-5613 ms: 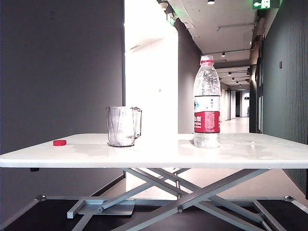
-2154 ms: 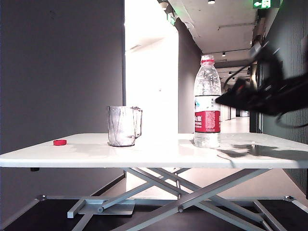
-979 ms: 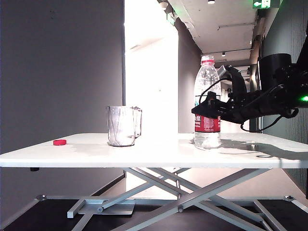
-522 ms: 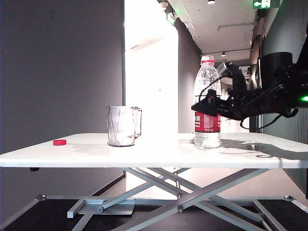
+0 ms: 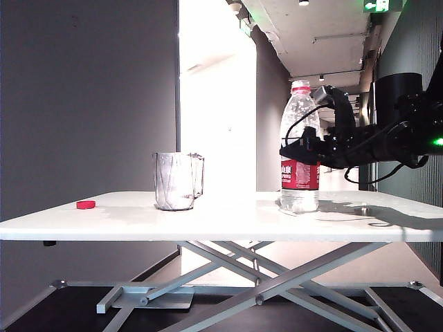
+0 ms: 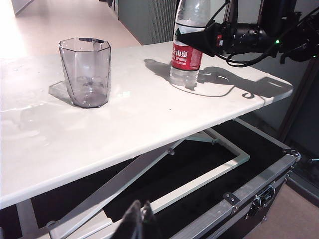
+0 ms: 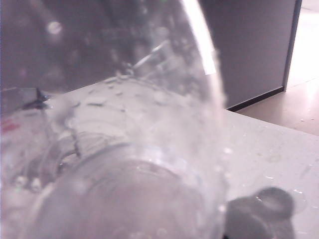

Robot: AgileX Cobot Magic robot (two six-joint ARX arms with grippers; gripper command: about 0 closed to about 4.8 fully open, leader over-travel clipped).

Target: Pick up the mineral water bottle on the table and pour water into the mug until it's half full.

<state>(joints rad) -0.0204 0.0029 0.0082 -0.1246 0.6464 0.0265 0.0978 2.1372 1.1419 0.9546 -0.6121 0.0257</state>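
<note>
The mineral water bottle (image 5: 300,185) stands upright on the right half of the white table (image 5: 208,223), clear with a red label. My right gripper (image 5: 293,150) reaches in from the right and is closing on the bottle just above the label, as the left wrist view also shows (image 6: 191,38). The bottle (image 7: 124,149) fills the right wrist view, hiding most of the fingers. The clear glass mug (image 5: 177,181) stands left of the bottle, apart from it (image 6: 85,72). My left gripper (image 6: 142,221) hangs shut and empty by the table's near edge, far from both.
A small red cap (image 5: 86,205) lies near the table's left end. Grey scissor legs (image 5: 277,277) cross under the table. A black case with a metal rim (image 6: 259,194) sits on the floor under the table. Walls flank a corridor behind.
The right gripper's jaws have opened and are closing on the bottle, and the bottle has shifted slightly to the right. The mug and the cap have not moved, but the left arm has.
</note>
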